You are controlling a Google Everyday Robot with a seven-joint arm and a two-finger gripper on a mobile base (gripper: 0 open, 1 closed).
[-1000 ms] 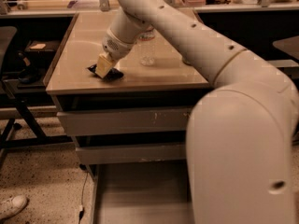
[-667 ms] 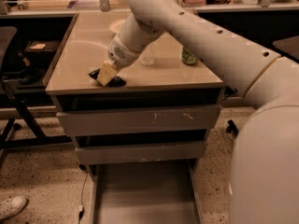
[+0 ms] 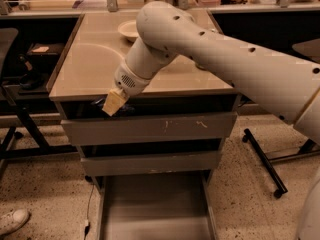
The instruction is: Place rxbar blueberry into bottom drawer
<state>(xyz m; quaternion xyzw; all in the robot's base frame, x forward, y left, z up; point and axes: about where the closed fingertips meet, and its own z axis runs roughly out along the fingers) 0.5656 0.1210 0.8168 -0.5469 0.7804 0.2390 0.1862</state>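
My gripper (image 3: pixel 113 104) hangs just past the table's front edge, in front of the dark gap above the top drawer. It is shut on the rxbar blueberry (image 3: pixel 126 108), a flat dark bar that sticks out on both sides of the tan fingers (image 3: pixel 111 102). The bottom drawer (image 3: pixel 156 211) is pulled open below, showing its flat grey floor. The bar is well above the drawer and a little left of its middle. My arm crosses the table from the right.
A white bowl (image 3: pixel 129 30) sits at the back of the tan tabletop (image 3: pixel 90 66). Two shut grey drawers (image 3: pixel 150 129) lie above the open one. A dark chair (image 3: pixel 12 84) stands at the left, a rolling base (image 3: pixel 265 159) at the right, a shoe (image 3: pixel 12 220) at the lower left.
My gripper has lifted the bar off the tabletop and carried it forward and down past the front edge. The can is now hidden behind my arm.
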